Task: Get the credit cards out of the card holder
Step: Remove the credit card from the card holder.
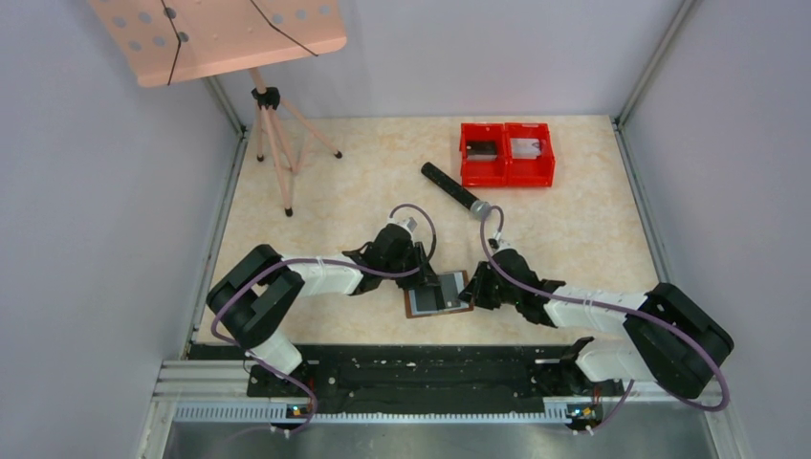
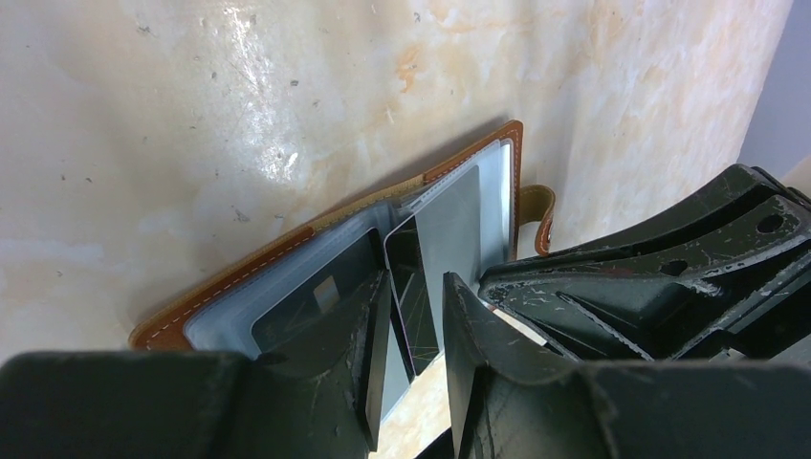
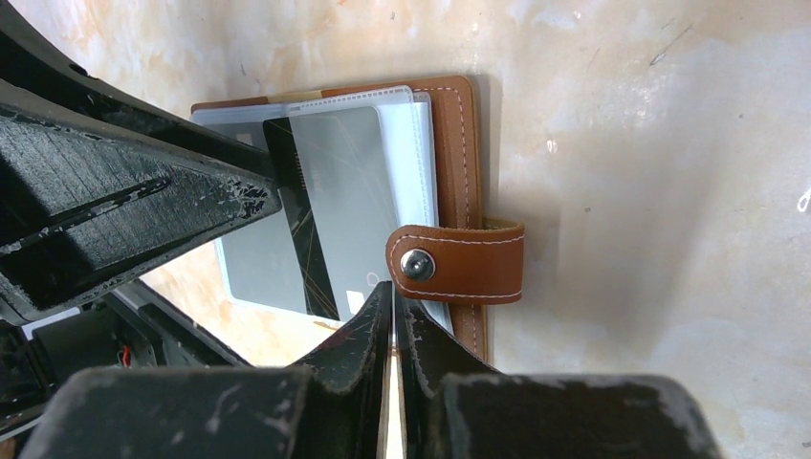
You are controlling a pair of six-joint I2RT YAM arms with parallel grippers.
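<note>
Peach-coloured and perforated, one music stand [image 1: 220,38] on a tripod stands far to the left of and beyond the card holder [image 1: 438,295], close to the table's [image 1: 593,220] left wall. The holder itself lies open and flat near the table's front edge, between the two grippers.

Over the holder's middle, the left gripper [image 1: 425,275] has its fingers [image 2: 368,354] apart, one on either side of the black end of a silver-grey card [image 2: 413,296] that stands tilted out of the clear sleeves. A strip of table shows between that card and one finger. Two cards can be counted: a dark one [image 2: 311,301] in the holder's left sleeve and a silver-grey one [image 3: 349,182] with a black end in the right sleeve.

At the holder's right edge, just beside the single brown tab [image 3: 459,263] with its metal stud, the right gripper [image 3: 393,292] has its fingertips pressed together. They meet over the rim of a clear sleeve — whether a leaf is pinched cannot be told.

Beyond the holder, bare tabletop runs as far as one black bar [image 1: 451,185], which lies aslant. Further back and to the right of the holder sit the red bins [image 1: 507,153] — two joined compartments, near the far edge.
</note>
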